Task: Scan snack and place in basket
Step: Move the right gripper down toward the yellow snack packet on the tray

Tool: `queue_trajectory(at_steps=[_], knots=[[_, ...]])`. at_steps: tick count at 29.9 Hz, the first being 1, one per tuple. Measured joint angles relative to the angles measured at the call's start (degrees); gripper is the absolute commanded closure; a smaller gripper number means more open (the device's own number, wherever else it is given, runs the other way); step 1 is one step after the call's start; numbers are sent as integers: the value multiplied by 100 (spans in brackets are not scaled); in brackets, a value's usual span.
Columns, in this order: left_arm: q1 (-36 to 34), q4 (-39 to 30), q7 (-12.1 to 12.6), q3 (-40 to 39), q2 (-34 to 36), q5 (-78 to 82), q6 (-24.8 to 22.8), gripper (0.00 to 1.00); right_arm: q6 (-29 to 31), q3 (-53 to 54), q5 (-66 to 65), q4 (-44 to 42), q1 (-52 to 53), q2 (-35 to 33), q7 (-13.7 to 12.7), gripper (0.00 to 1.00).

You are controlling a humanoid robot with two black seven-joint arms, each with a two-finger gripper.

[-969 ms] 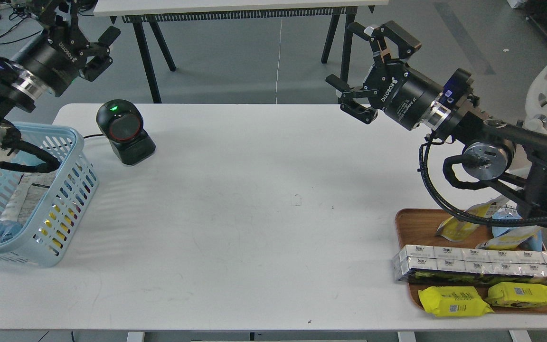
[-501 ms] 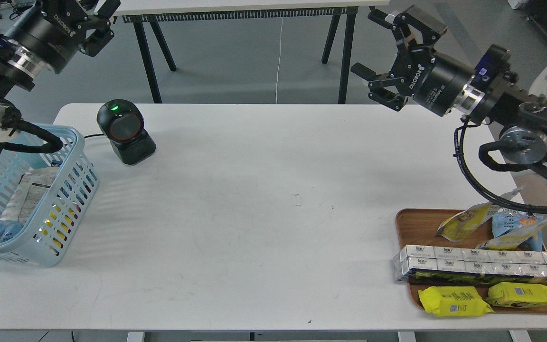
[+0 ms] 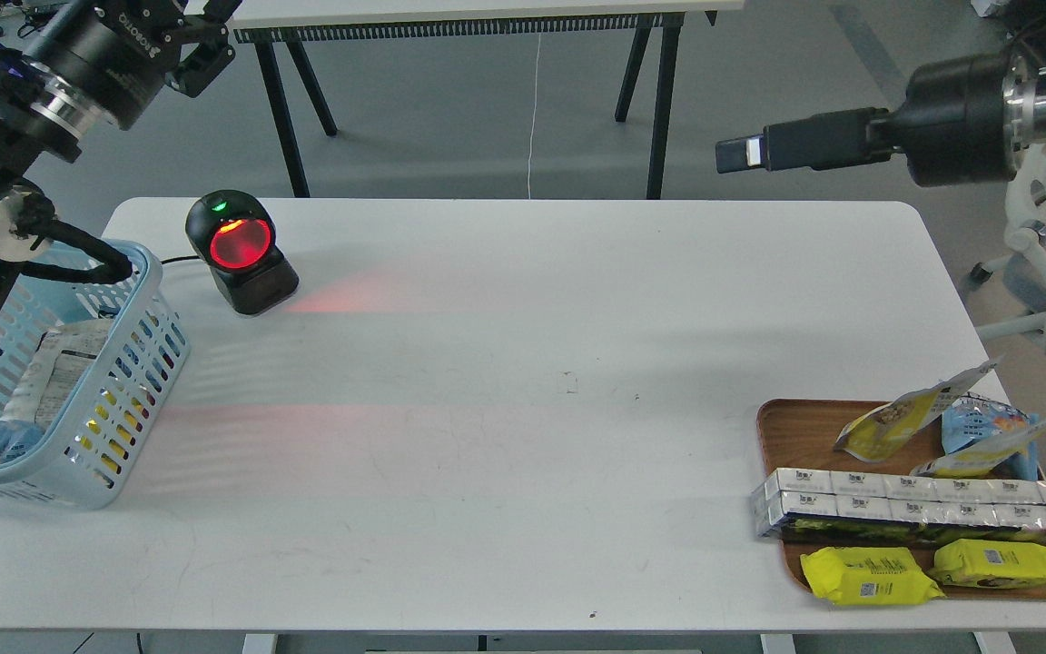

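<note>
The small yellow-and-white nut pouch (image 3: 906, 420) lay unpicked by the bench's right edge, far from the light blue slotted basket (image 3: 123, 413); neither pincer's opening could be told.

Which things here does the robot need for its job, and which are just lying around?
For the job: snack, scanner, basket.

Just lying about: blue-and-yellow bag, flat yellow packets, white cartons, wooden tray.
</note>
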Motion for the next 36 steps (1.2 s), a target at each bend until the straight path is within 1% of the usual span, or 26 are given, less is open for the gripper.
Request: queue_trajectory(at_steps=[3,8,10,13,17,24,31,36], knots=[[22,0,0,4,-19,8,0,0,-35,-302,-1521,316,382,-99,1,1],[59,1,0,12,-22,9,0,0,-266,-376,-3928,919,466,-782,2,1],[72,5,0,13,-22,11,0,0,-467,-409,-4783,1073,398,-1143,2,1],[83,22,0,13,-22,17,0,0,-853,-415,-5686,1119,131,-1596,1,1],[89,27,0,13,-46,19,0,0,-1158,-409,-6071,1082,-276,-2000,-1,1],[89,37,0,38,-167,37,0,0,-1207,-386,-6103,1085,-698,-2304,-1,1],[112,53,0,39,-177,49,0,0,-1207,-374,-6104,953,-1021,-2334,-1,1],[178,57,0,39,-180,49,0,0,-1207,-363,-6104,754,-1179,-2150,-1,1]])
